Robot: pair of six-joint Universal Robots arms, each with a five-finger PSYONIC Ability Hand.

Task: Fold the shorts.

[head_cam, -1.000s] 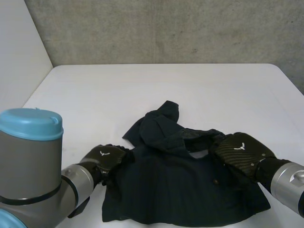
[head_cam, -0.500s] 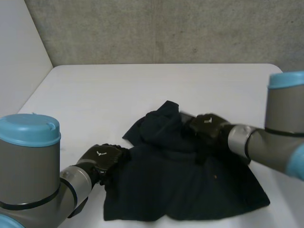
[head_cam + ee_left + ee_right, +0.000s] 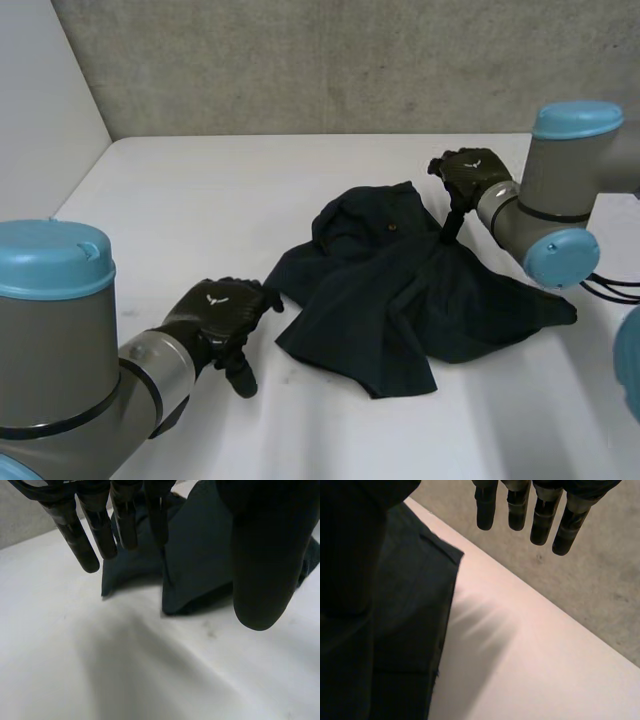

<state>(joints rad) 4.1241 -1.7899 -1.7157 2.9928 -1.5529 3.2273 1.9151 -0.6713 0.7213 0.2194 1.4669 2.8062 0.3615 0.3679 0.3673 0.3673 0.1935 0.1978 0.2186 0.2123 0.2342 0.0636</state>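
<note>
Shorts (image 3: 400, 290) lie crumpled on the table (image 3: 200, 190), left hand (image 3: 215, 318) just beside them, right hand (image 3: 470, 175) at their far edge. Left wrist view: fingers (image 3: 80, 535) straight, empty, shorts past the fingertips. Right wrist view: fingers (image 3: 517, 505) straight, empty; no fold looks made yet

Dark navy cloth shorts (image 3: 400, 290), crumpled and not yet folded, lying near the middle of the white desk (image 3: 250, 190), far part bunched up, near corner spread flat

On my feed the white table (image 3: 200, 190) has the dark shorts (image 3: 400, 300) lying crumpled a bit toward 3 o'clock of its middle. They're bunched up at their 12 o'clock end, with one flap trailing off toward 3.
</note>
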